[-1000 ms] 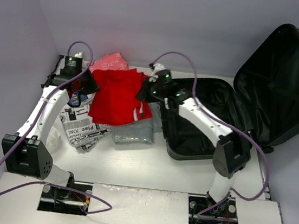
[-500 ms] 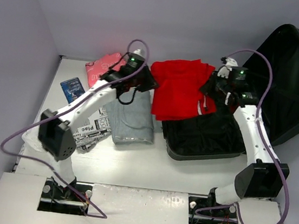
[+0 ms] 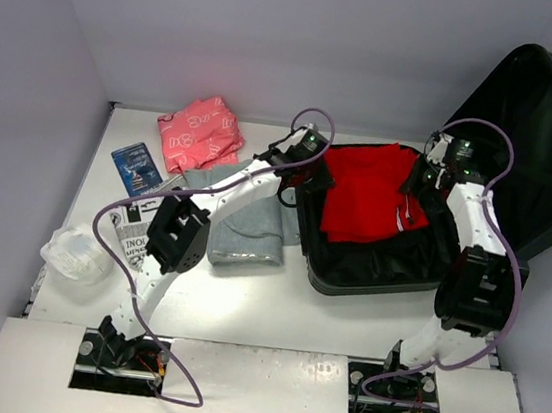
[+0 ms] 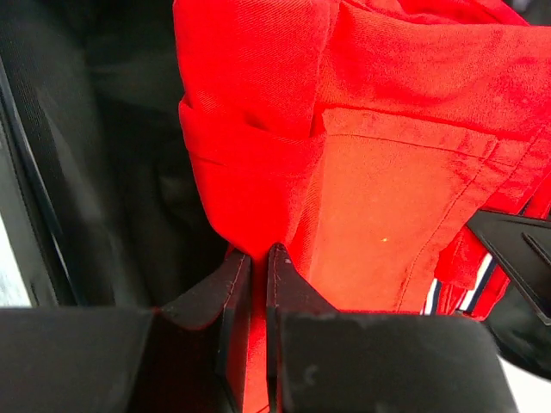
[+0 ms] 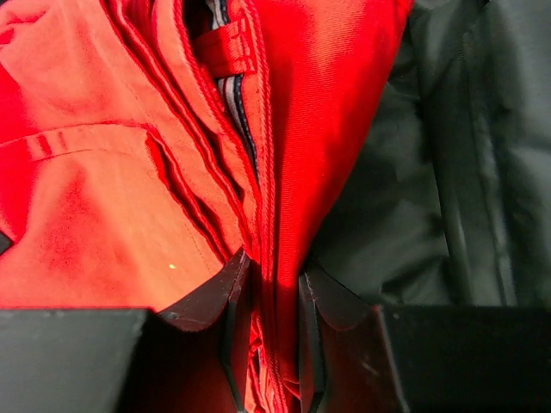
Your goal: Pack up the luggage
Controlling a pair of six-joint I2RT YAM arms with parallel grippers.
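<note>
Two pinches on the red garment (image 3: 366, 192): the left end effector (image 4: 258, 254) is clamped on its left edge, the right end effector (image 5: 271, 267) on its right. It's spread over the open black suitcase (image 3: 368, 273), right side of the surface (image 3: 274, 302), lid up. Grey cloth (image 3: 245, 228) lies just left.

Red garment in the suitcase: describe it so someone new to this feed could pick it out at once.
Find the open black luggage on the right of the table. Within its base is the folded red garment, with the left gripper and right gripper shut on opposite edges. The pink packet and grey cloth sit outside on the table; only this is solid red.
</note>
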